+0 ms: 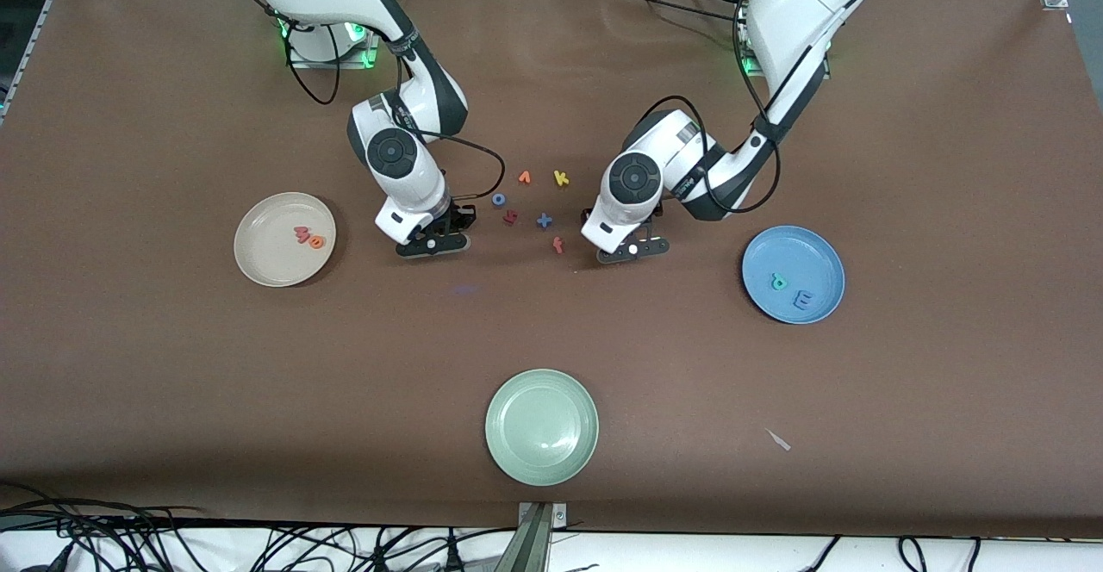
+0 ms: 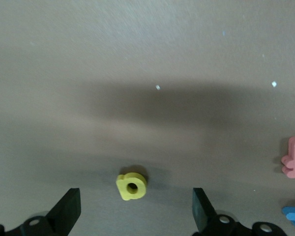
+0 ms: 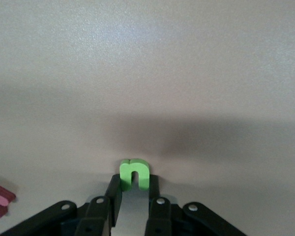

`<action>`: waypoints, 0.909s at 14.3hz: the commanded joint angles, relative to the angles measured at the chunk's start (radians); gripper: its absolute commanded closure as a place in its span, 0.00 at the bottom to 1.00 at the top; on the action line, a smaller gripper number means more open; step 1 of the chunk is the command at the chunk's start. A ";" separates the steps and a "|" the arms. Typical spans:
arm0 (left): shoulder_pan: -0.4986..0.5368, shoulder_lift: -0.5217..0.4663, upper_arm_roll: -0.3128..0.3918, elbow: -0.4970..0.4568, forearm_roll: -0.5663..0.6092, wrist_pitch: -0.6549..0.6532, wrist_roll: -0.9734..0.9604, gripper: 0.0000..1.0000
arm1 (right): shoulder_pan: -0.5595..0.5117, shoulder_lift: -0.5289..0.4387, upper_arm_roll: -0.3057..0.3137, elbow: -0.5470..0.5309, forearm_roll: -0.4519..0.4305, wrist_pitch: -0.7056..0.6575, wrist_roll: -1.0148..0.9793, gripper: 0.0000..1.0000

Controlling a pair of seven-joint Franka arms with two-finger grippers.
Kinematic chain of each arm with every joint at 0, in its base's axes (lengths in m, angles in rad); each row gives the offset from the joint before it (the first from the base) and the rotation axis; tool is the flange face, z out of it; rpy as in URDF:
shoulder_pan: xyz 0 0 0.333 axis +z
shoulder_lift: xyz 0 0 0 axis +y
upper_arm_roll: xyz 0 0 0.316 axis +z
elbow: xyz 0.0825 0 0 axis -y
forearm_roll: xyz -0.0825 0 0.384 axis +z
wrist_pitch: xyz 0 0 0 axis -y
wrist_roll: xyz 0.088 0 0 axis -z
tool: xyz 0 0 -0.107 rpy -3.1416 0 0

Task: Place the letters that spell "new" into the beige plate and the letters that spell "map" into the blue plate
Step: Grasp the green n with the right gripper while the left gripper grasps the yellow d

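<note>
The green n (image 3: 134,173) is pinched between the fingertips of my right gripper (image 3: 134,189), which is shut on it low over the table beside the beige plate (image 1: 258,262). That plate holds the salmon-red w (image 1: 302,233) and the orange e (image 1: 316,242). My left gripper (image 2: 135,211) is open, and the yellow a (image 2: 132,186) lies on the table between its fingers (image 2: 69,211) without touching either one. The blue plate (image 1: 819,253) holds the teal p (image 1: 780,281) and the blue m (image 1: 802,300). In the front view my right gripper (image 1: 433,245) and left gripper (image 1: 633,249) hide the n and the a.
Loose letters lie between the two grippers: an orange v (image 1: 524,177), a yellow k (image 1: 561,178), a blue o (image 1: 499,199), a dark red letter (image 1: 510,217), a blue cross (image 1: 545,220) and a red f (image 1: 558,245). A pale green plate (image 1: 541,426) sits nearer the front camera.
</note>
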 commanded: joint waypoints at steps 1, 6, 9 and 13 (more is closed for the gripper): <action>0.002 -0.003 0.002 -0.031 -0.004 0.036 -0.014 0.03 | 0.003 -0.037 -0.020 0.039 0.013 -0.094 -0.026 0.80; 0.011 -0.008 0.002 -0.062 -0.004 0.076 -0.015 0.23 | 0.003 -0.102 -0.176 0.082 0.010 -0.365 -0.282 0.80; 0.015 -0.012 0.002 -0.069 -0.004 0.071 -0.015 0.40 | 0.003 -0.106 -0.283 0.087 0.001 -0.479 -0.360 0.79; 0.014 -0.012 0.002 -0.069 -0.004 0.071 -0.014 0.77 | -0.005 -0.091 -0.391 0.086 -0.002 -0.545 -0.414 0.79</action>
